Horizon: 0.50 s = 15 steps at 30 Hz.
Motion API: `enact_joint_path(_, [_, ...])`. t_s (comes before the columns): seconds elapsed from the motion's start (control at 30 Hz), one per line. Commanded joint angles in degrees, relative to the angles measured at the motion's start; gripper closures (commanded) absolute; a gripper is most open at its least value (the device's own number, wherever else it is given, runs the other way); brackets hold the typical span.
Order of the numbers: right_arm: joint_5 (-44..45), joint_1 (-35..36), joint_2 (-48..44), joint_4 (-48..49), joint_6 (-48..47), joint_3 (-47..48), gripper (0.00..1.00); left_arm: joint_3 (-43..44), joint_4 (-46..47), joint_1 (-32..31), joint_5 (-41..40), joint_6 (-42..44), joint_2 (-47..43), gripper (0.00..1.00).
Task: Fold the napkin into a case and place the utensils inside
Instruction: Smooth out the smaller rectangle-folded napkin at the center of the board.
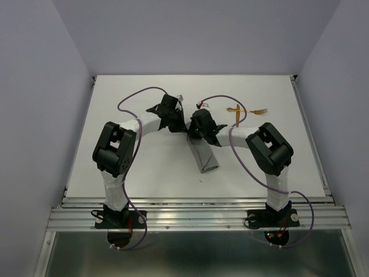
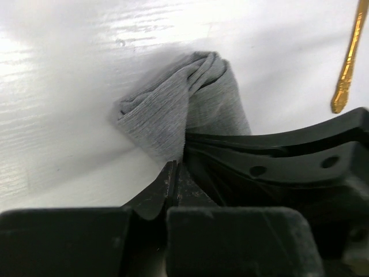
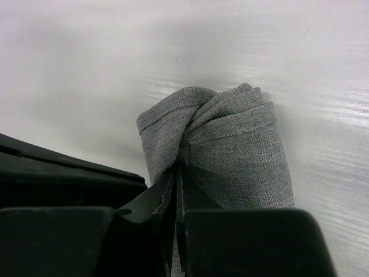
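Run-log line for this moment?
left claw shut on folded grey cloth napkin | right claw shut on napkin | golden shiny utensils outside napkin

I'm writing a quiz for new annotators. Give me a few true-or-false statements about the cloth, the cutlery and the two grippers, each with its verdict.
1. The right gripper pinches the plain grey cloth napkin. True.
2. The two thin, shiny golden utensils sit tucked inside the napkin. False: they lie bare on the white table, beyond the right arm.
3. The left gripper stands wide open above the table. False: it is shut on the napkin's bunched end.
4. The napkin is gathered into a narrow strip between the arms. True.
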Motion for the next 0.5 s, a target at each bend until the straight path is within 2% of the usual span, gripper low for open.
enact_joint_path(0.0, [-0.8, 0.1, 1.6, -2.6, -0.3, -1.5, 0.92, 2.7, 1.7, 0.4, 2.4, 0.7, -2.6, 1.0])
enact_joint_path(0.47, [-1.5, 0.1, 0.6, -2.6, -0.3, -1.6, 0.92, 4.9, 3.6, 0.3, 2.5, 0.2, 4.1, 1.0])
